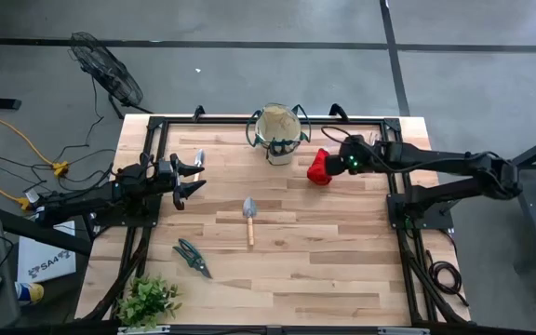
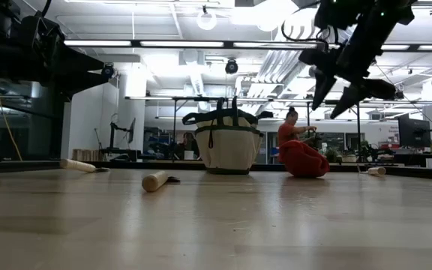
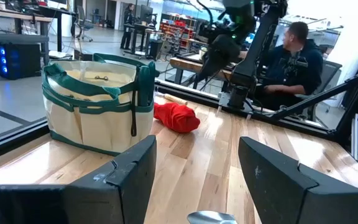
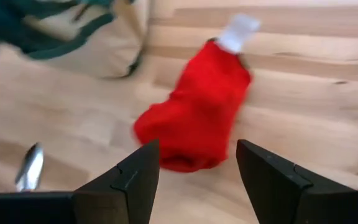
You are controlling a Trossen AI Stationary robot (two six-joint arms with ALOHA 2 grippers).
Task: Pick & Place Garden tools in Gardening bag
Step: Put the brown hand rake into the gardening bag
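The beige gardening bag [image 1: 277, 133] with green trim stands upright at the table's far middle. A red cloth bundle [image 1: 316, 168] lies on the table just right of it. My right gripper [image 2: 326, 111] hangs open above the bundle, slanting down, with air between them; the bundle [image 4: 194, 118] shows beyond its fingers. A wooden-handled trowel [image 1: 249, 220] lies mid-table. Green-handled pruning shears [image 1: 192, 258] lie nearer the front left. My left gripper [image 1: 198, 177] waits open and level at the left, facing the bag [image 3: 95, 102].
A leafy plant [image 1: 147, 300] sits at the near left corner. A metal tool tip [image 1: 200, 157] lies by my left gripper. A wooden handle [image 3: 174, 99] lies behind the bundle. A black frame [image 1: 394, 186] borders the table. A person [image 3: 291, 62] sits beyond the table.
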